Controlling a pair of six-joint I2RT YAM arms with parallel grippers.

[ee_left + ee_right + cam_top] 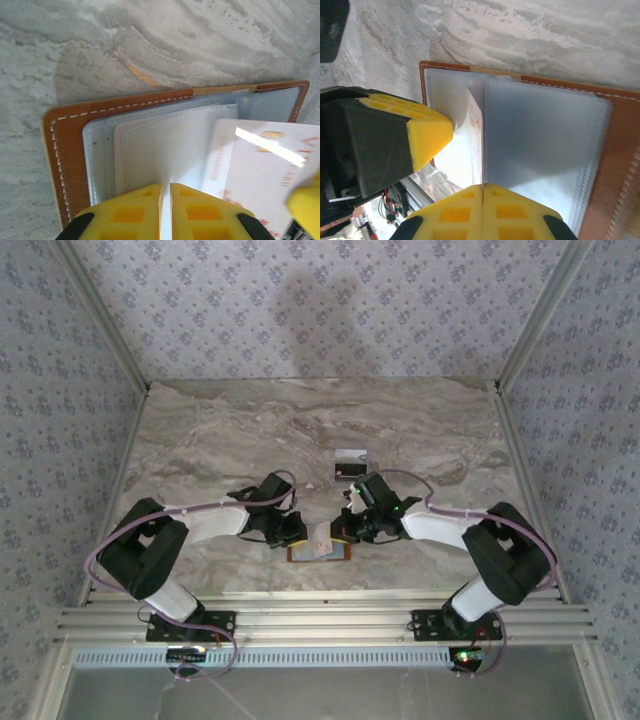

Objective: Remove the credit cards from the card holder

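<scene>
The brown card holder (320,553) lies open on the marble table between both grippers, its grey-blue inner leaves up (70,150) (620,130). My left gripper (166,186) is slightly open at the edge of one pale inner leaf (165,145). A pale credit card with red print (260,175) sticks partly out on the right side. My right gripper (483,186) is shut on that card, which stands on edge (476,130). In the top view the left gripper (295,535) and right gripper (345,532) face each other over the holder. Another credit card (350,466), silver and dark, lies flat farther back.
The table's near edge with the aluminium rail (320,620) runs just in front of the holder. Patterned walls enclose the table on three sides. In the right wrist view the left gripper's yellow fingertip (427,132) sits close beside the held card.
</scene>
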